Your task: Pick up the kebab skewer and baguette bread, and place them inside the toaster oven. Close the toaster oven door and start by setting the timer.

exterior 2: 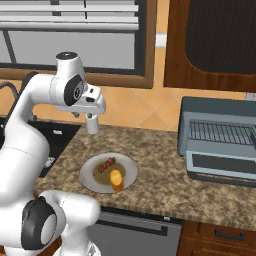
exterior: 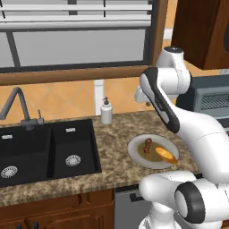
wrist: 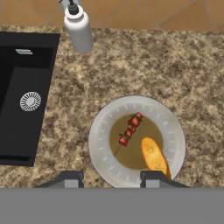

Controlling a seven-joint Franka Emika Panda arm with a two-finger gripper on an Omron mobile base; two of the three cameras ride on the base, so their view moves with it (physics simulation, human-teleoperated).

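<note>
Base views flanking — shared plate (exterior: pixel 135 151)

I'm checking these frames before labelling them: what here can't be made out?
- Toaster oven: its right side, where knobs would sit, is cut off by the edge of the right base view; in the left base view the picture's right edge cuts it off too.
- Gripper: in the right base view its jaws are too small to judge; the hand view shows only their tips.
- Baguette bread: its near end is hidden behind a fingertip in the hand view.
</note>
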